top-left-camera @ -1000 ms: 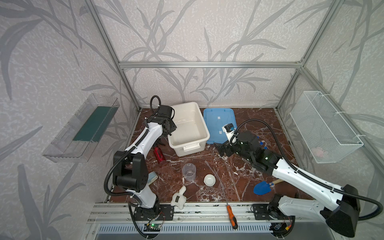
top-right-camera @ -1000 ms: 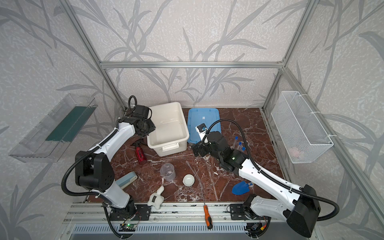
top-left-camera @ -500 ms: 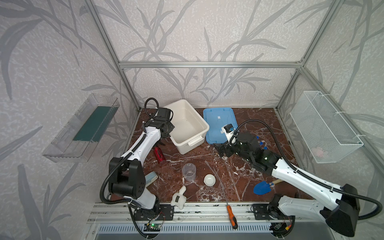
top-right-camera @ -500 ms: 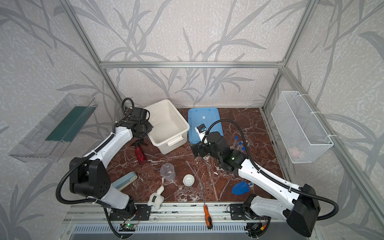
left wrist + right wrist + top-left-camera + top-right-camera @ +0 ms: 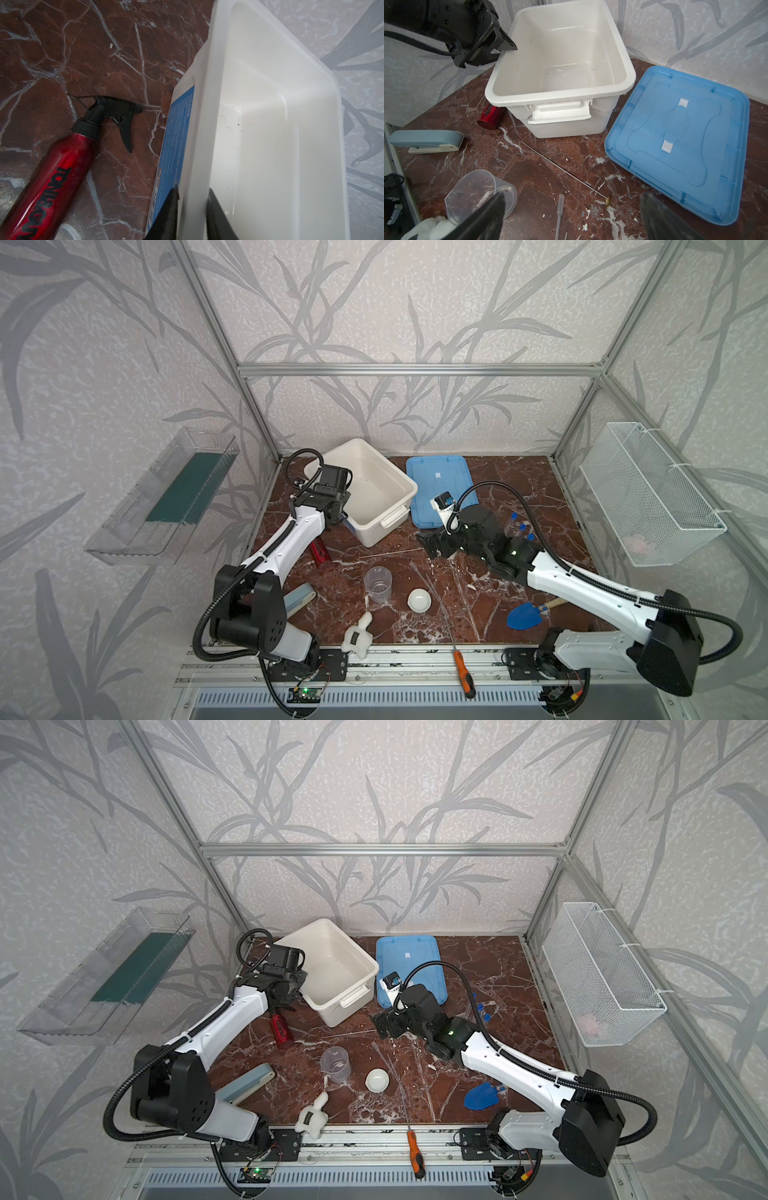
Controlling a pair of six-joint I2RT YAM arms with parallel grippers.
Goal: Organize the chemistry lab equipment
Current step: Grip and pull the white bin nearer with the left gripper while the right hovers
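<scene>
Jaws of left gripper (image 5: 192,187) nipped on side wall of white bin (image 5: 374,485), rear-left of tabletop (image 5: 519,489); prob. to haul or turn it w/in reach as collecting box. Blue lid (image 5: 440,485) lies off beside it, so bin is open. Right gripper (image 5: 573,195) jaws fully apart, empty, poised over thin rod (image 5: 562,168) mid-tabletop, likely next pick. Beaker (image 5: 378,583), dish (image 5: 419,599) nr front edge; test tubes (image 5: 523,526) twd right edge, part hidden.

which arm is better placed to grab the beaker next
Right. The right end effector is open and empty, with the beaker close in front of it. The left end effector is shut on the wall of the bin, so it looks busy.
</scene>
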